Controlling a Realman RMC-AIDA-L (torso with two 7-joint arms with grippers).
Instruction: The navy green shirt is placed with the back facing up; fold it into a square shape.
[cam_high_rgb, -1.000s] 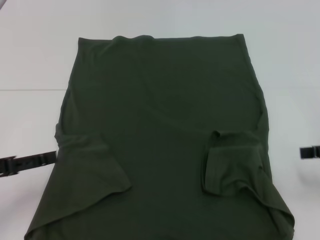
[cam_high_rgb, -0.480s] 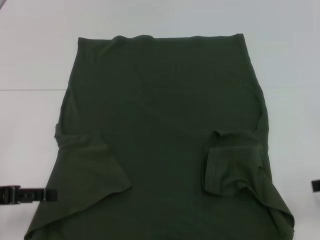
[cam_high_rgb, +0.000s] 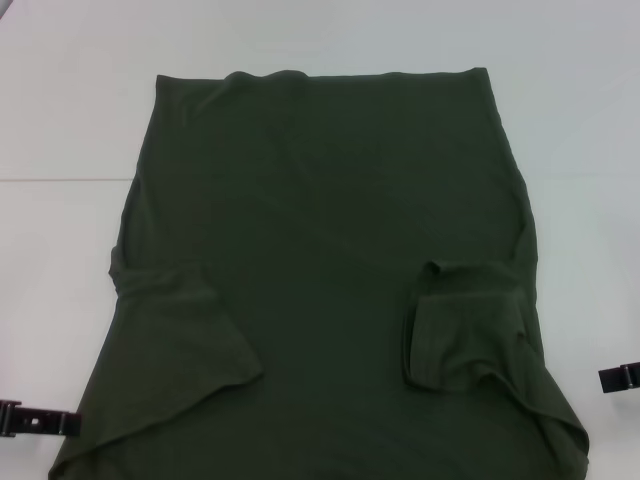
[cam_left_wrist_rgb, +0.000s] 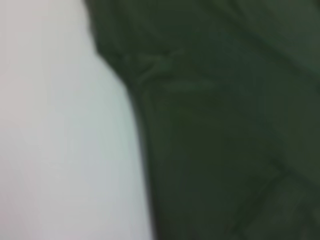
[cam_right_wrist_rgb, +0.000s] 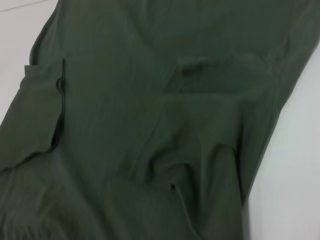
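Observation:
The navy green shirt (cam_high_rgb: 330, 250) lies flat on the white table (cam_high_rgb: 60, 120), plain side up, hem at the far end. Both short sleeves are folded inward onto the body, the left sleeve (cam_high_rgb: 190, 340) and the right sleeve (cam_high_rgb: 465, 330). My left gripper (cam_high_rgb: 40, 418) is low at the near left, just off the shirt's left edge. At the near right, a little way off the shirt's right edge, my right gripper (cam_high_rgb: 620, 377) pokes in from the frame edge. The left wrist view shows the shirt's edge (cam_left_wrist_rgb: 140, 125) against the table; the right wrist view shows the shirt (cam_right_wrist_rgb: 150, 125) with its folded sleeves.
White table surface surrounds the shirt on the left, right and far sides. A faint seam line (cam_high_rgb: 60, 179) crosses the table at the left. The shirt's near part runs out of the head view.
My left gripper has moved along the shirt's left edge toward the near side. The right gripper has also moved nearer and now reaches slightly further in. The shirt has not moved.

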